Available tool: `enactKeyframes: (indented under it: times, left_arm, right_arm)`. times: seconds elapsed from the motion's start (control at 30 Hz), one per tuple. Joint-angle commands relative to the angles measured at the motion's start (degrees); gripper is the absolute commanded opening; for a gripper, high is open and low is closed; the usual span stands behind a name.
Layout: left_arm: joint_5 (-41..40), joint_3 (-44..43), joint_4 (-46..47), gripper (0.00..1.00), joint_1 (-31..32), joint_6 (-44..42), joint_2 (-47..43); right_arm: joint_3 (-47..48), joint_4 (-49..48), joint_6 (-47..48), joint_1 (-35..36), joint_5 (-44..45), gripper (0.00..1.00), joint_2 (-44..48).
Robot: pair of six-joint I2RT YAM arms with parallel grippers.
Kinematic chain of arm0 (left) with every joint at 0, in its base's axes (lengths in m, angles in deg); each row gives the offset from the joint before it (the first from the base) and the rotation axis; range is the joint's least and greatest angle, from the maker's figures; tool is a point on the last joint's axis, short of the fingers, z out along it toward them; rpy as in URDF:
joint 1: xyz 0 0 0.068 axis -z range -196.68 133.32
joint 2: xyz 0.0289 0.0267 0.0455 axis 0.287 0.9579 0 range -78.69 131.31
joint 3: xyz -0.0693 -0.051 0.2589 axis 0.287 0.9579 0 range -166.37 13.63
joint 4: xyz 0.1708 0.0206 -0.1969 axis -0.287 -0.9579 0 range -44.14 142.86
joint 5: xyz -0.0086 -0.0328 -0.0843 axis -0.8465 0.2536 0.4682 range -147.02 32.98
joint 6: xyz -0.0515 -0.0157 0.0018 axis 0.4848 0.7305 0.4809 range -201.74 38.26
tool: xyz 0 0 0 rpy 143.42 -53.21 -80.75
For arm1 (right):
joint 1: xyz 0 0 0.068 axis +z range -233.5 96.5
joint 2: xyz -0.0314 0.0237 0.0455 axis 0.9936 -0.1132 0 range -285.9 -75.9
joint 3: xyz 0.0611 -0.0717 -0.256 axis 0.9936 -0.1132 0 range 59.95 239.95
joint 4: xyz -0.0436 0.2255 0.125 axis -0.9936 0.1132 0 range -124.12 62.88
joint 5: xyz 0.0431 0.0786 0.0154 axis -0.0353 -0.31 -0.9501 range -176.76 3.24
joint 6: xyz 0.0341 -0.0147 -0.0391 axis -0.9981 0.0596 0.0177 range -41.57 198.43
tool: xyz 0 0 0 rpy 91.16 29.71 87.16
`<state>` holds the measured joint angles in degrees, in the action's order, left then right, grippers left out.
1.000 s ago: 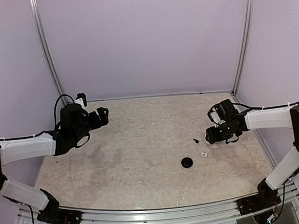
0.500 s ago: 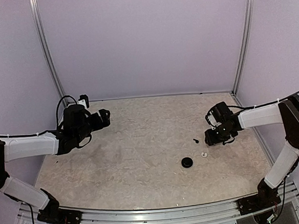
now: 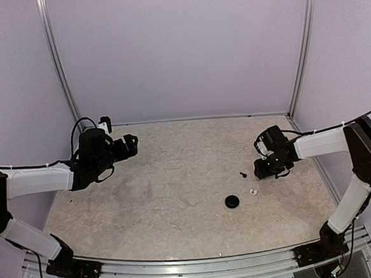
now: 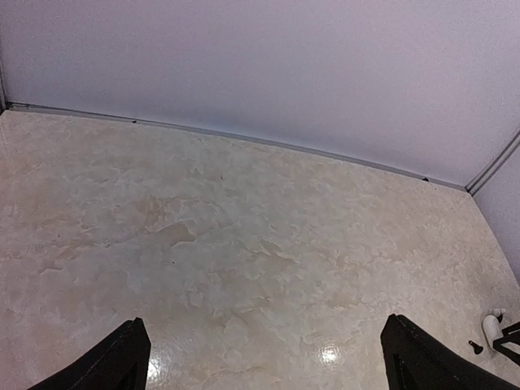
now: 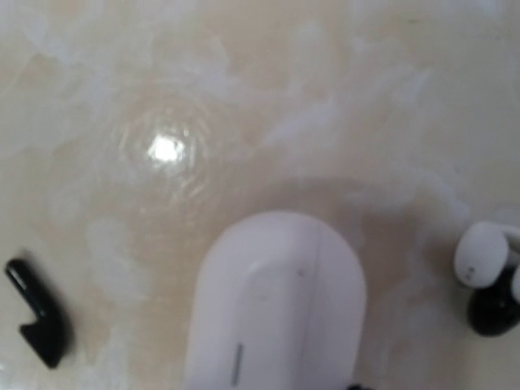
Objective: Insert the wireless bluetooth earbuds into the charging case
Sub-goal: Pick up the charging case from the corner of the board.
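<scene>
The charging case is lying near the table's right edge. An earbud is sitting just beside it.

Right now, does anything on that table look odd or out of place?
One thing: a small black piece lies loose on the table, apart from the white charging case and the earbud. It looks like a stray part, though I cannot tell what. Nothing looks spilled.

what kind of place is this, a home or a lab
Most likely a robot test cell in a lab: plain lavender walls framed by aluminium posts, a marble-patterned tabletop, plus left arm and right arm bolted at its near edge.
</scene>
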<state>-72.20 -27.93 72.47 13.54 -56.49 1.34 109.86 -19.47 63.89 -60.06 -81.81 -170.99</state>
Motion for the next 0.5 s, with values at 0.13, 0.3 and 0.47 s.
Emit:
enactKeyframes:
  times: [0.13, 0.3, 0.47]
  left_arm:
    - [1.4, -0.7, 1.0, 0.99, -0.6, 0.0, -1.3]
    - [1.9, -0.2, 1.9, 0.99, -0.6, 0.3, -1.4]
    - [2.6, 1.3, 4.7, 0.99, -0.6, 1.7, -2.6]
  right_arm:
    - [0.7, -0.6, 0.4, -0.8, 0.5, 0.52, -2.3]
    - [1.2, -0.8, 1.0, -1.0, 0.4, 0.48, -2.5]
    - [2.0, -0.7, 3.3, -1.0, 0.3, 0.39, 0.3]
